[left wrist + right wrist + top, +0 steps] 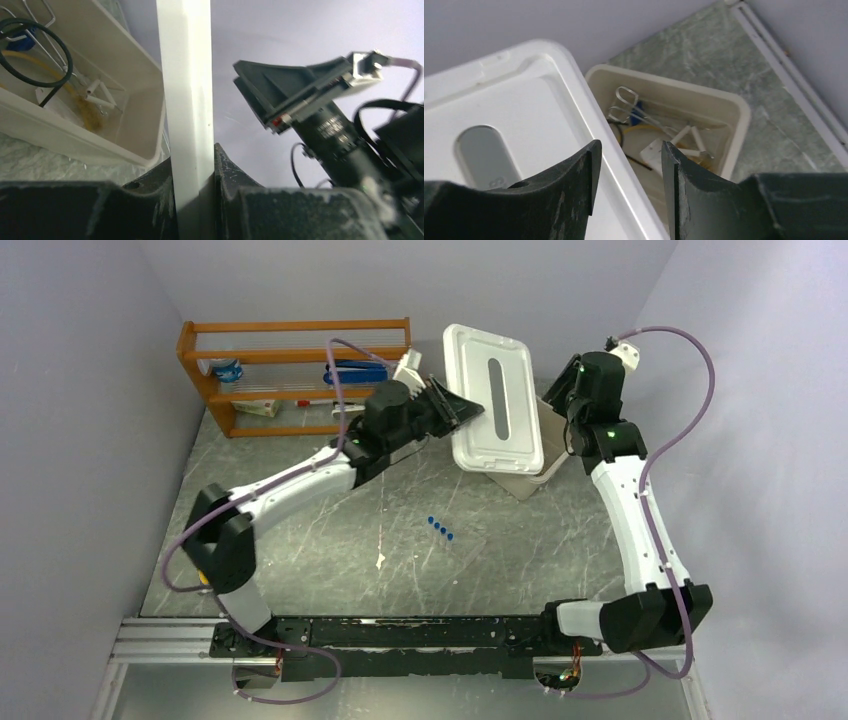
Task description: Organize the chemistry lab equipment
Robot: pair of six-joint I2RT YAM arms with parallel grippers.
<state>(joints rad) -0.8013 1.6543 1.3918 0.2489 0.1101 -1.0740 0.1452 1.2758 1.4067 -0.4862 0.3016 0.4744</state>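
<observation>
The left gripper (462,408) clamped the left edge of the white lid (493,400), long axis near-to-far, above the cream bin (734,107) of tongs (634,107) far right on the surface (330,540), where the right gripper (629,150) hovered, narrowly parted.

No text can be read. Pale print on the black cylindrical body of the right arm (332,131) is too blurred to make out, as is a faint mark on the white plastic lid (519,100).
</observation>
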